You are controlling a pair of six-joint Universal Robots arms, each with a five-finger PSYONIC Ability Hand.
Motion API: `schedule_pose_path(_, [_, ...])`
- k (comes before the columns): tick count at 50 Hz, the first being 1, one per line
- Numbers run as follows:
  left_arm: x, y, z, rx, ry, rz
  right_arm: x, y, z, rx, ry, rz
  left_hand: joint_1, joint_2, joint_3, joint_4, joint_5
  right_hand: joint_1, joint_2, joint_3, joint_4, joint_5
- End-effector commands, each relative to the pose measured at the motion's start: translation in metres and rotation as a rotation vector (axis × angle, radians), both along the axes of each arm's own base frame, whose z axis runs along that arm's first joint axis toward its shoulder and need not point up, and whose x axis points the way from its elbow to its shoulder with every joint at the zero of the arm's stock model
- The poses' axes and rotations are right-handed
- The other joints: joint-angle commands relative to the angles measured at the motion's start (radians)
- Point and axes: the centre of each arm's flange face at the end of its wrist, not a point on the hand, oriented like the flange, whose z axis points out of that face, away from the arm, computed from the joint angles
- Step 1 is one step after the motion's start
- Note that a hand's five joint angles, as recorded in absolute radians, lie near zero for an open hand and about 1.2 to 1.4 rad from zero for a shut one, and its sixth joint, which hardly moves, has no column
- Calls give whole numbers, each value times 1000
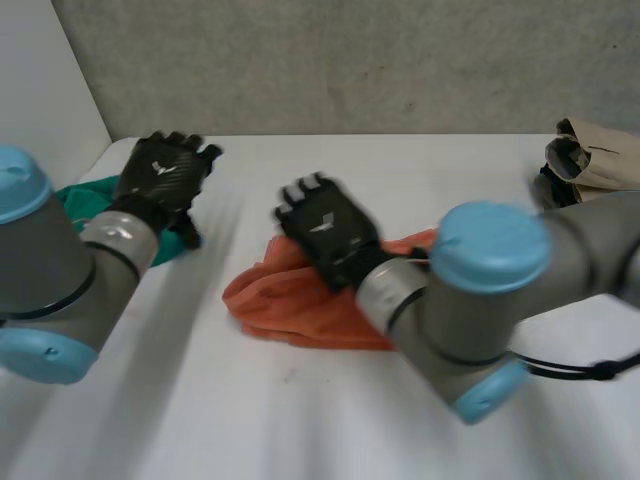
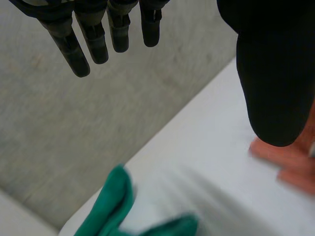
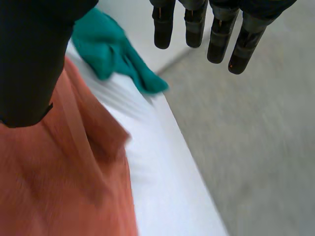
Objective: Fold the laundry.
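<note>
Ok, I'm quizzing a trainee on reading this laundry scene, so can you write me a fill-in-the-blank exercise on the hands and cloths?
1. The left hand and the right hand grip nothing; both are ____, not shut.
2. The orange cloth lies partly under the ____ hand.
3. The green cloth lies by the ____ hand.

Missing words: open; right; left.

I see open tabletop (image 1: 440,180) along the far edge and across the near side. The orange cloth (image 1: 280,305) blocks the middle, a green cloth (image 1: 75,200) the left edge, a beige bundle (image 1: 600,152) the far right corner.
</note>
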Motion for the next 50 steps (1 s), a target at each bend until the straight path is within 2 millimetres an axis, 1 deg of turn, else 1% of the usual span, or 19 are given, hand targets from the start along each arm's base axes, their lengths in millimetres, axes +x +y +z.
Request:
schedule_pose_path(1, [-49,9,-10,41,76,-144,-74,-28,-3,313,-34,-262,-5,-22,-30,-20,-38,-37,-45,-38,-64,-67])
schedule_pose_path(3, [-61,7,-25,68,66,-165,-96,-35,-18,387,-5,-329,4,-13,-21,-12,-29,-37,-45,-38,-64,-67])
schedule_pose_path(6, [-73,6,-43,98,51,-191,-111,-39,-31,425,8,-371,13,-4,-12,-3,-21,-37,-45,-38,-64,-67])
schedule_pose_path(7, [-83,10,-53,112,37,-217,-117,-42,-36,423,7,-386,13,-4,-12,-3,-21,-7,-15,-8,-34,-37])
schedule_pose_path(9, [-93,13,-65,125,30,-242,-120,-43,-40,411,5,-389,16,-1,-10,0,-18,155,146,153,127,124])
schedule_pose_path(11, [-98,9,-77,140,23,-243,-121,-41,-46,389,12,-382,27,10,2,12,-6,314,305,312,286,283])
schedule_pose_path(17, [-105,-9,-99,145,8,-216,-123,-38,-55,374,38,-384,68,51,43,53,35,332,323,330,304,301])
schedule_pose_path(21, [-94,-33,-92,92,10,-82,-122,-38,-68,393,54,-386,110,93,84,94,76,355,346,354,328,324])
schedule_pose_path(22, [-79,-48,-90,73,-7,6,-121,-38,-72,398,58,-390,107,90,82,91,73,393,384,392,366,362])
schedule_pose_path(25, [-56,-65,-87,41,-66,117,-123,-38,-72,391,60,-404,89,72,64,74,56,461,452,459,433,430])
schedule_pose_path(26, [-54,-65,-88,41,-83,123,-124,-39,-72,392,61,-410,74,58,49,59,41,467,458,465,439,436])
schedule_pose_path(28, [-53,-61,-91,48,-114,117,-124,-39,-72,388,63,-420,39,22,14,24,6,470,461,468,442,439])
schedule_pose_path(31, [-57,-44,-95,74,-140,70,-126,-39,-74,390,70,-437,24,8,-1,9,-9,482,473,480,454,451])
schedule_pose_path(33, [-59,-31,-91,79,-143,37,-126,-39,-75,390,74,-446,21,5,-4,6,-12,534,525,533,506,503])
schedule_pose_path(36, [-58,-22,-84,84,-139,19,-127,-38,-75,388,75,-452,19,2,-7,3,-15,722,713,720,694,691])
schedule_pose_path(38, [-55,-13,-78,88,-138,13,-128,-40,-73,381,75,-457,13,-4,-12,-3,-21,1129,1120,1127,1101,1098])
schedule_pose_path(39, [-55,-11,-76,87,-134,11,-129,-40,-73,376,76,-461,13,-4,-12,-3,-21,1185,1176,1183,1157,1154])
schedule_pose_path(43, [-51,1,-59,76,-115,6,-133,-42,-71,340,120,-485,7,-10,-18,-9,-26,1185,1176,1184,1158,1154])
schedule_pose_path(50, [-35,19,-29,50,-74,17,-142,-46,-47,119,320,-524,1,-16,-24,-15,-32,1185,1176,1184,1158,1154])
